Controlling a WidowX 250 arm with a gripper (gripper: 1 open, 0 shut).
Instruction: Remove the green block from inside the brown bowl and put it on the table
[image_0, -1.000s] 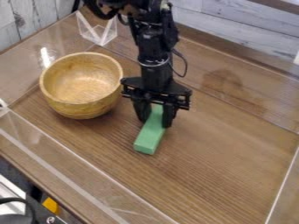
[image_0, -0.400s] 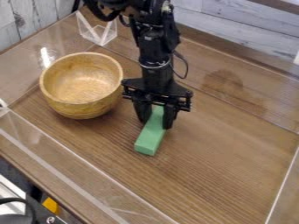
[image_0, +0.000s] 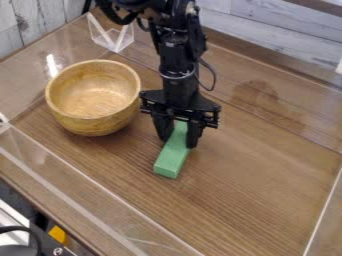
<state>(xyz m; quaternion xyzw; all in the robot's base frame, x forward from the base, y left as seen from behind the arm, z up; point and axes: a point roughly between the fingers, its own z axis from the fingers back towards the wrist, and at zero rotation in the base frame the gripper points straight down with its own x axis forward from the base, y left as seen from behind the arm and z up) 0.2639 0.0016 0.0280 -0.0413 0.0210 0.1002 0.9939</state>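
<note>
The green block (image_0: 173, 157) lies flat on the table (image_0: 254, 200), just right of the brown bowl (image_0: 94, 96), with its long side running toward the front edge. My gripper (image_0: 182, 136) points straight down over the block's far end. Its two black fingers (image_0: 162, 126) press against the block's two long sides, so it is shut on the block, which rests on the wood. The bowl is upright and its tan inside holds nothing. The block's far end is hidden behind the fingers.
Low clear acrylic walls (image_0: 80, 195) edge the table at the front left and along the back. A clear acrylic stand (image_0: 111, 38) sits behind the bowl. Bare wood stretches to the right of the block.
</note>
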